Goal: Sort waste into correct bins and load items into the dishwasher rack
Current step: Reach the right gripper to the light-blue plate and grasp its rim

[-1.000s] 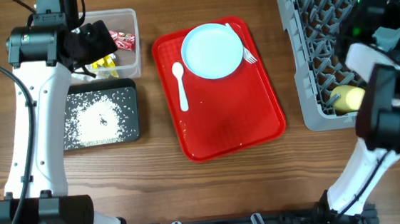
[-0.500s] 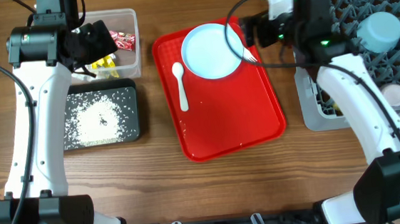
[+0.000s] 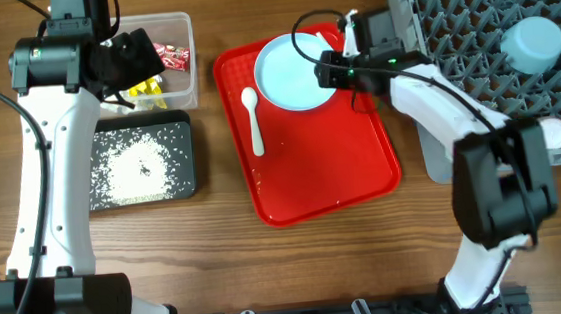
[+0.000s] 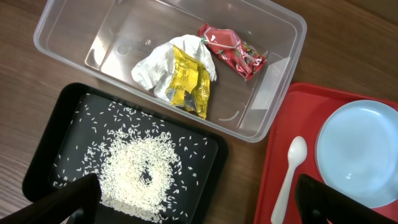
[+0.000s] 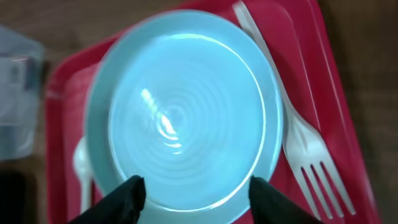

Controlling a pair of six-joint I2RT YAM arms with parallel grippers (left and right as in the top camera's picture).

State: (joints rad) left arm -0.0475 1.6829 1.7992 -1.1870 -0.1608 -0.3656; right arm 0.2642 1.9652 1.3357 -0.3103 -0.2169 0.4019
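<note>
The pale blue plate (image 5: 183, 106) lies at the far end of the red tray (image 3: 331, 163). A white fork (image 5: 305, 149) rests by its right rim and a white spoon (image 3: 252, 119) to its left. My right gripper (image 5: 199, 199) hovers over the plate's right edge, open, with the rim below and between its fingers (image 5: 127, 196). The left gripper (image 4: 199, 205) hangs wide open and empty above the two bins. The clear bin (image 4: 74, 25) holds a yellow wrapper (image 4: 189, 84), a white napkin (image 4: 152, 68) and a red wrapper (image 4: 233, 50). Rice grains (image 4: 140, 171) lie in the black bin (image 4: 50, 155).
The grey dishwasher rack (image 3: 471, 22) fills the right side. It holds a blue bowl (image 3: 533, 45) and a pinkish cup (image 3: 557, 133). The right arm stretches from the front right across the rack's left edge. Bare wood lies in front of the tray.
The right arm swung left from the rack to the plate on the red tray, and its jaws have narrowed. The left arm has not moved.
</note>
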